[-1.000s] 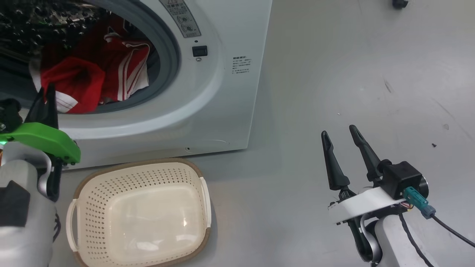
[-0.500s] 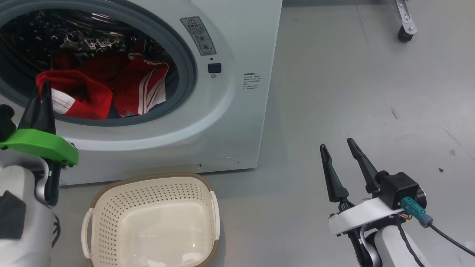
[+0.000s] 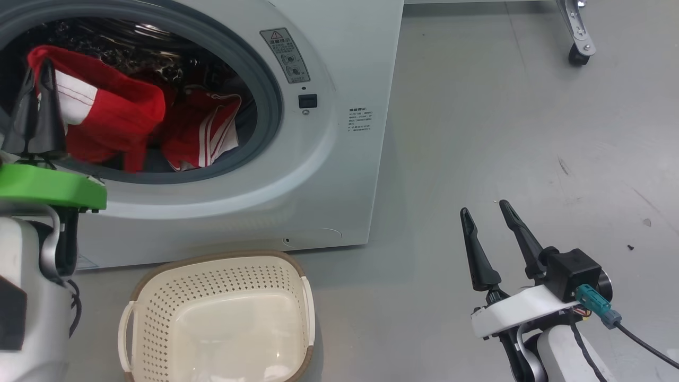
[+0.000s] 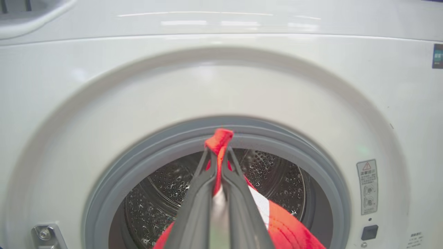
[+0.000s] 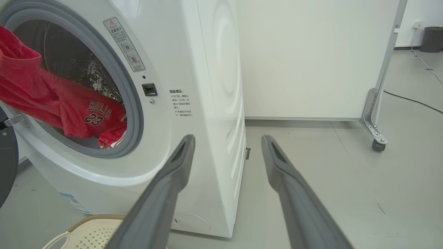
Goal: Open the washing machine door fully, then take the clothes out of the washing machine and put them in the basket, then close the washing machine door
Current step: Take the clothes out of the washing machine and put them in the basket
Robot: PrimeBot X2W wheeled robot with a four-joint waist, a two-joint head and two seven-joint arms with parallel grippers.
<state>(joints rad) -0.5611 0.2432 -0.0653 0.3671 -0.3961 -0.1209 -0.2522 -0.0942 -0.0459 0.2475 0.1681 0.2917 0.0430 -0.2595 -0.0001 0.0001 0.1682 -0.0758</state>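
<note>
Left gripper (image 3: pixel 36 74) pinches the red jersey (image 3: pixel 114 119) at the washing machine (image 3: pixel 339 175) mouth. The basket (image 3: pixel 175 286) lies nearer and right, lower down. Right gripper (image 3: pixel 484 208) is spread, well apart.

Grey floor (image 3: pixel 477 132) in front of me, smooth, with a few scuffs. The washing machine (image 3: pixel 339 175) stands on it, and the basket (image 3: pixel 212 256) sits on the floor just in front of its base. A caster (image 3: pixel 577 54) is well apart, beyond the machine. Small dark specks (image 3: pixel 629 247) on my right. A black cable (image 5: pixel 412 99) and a dark bin (image 5: pixel 433 38) sit further back.
</note>
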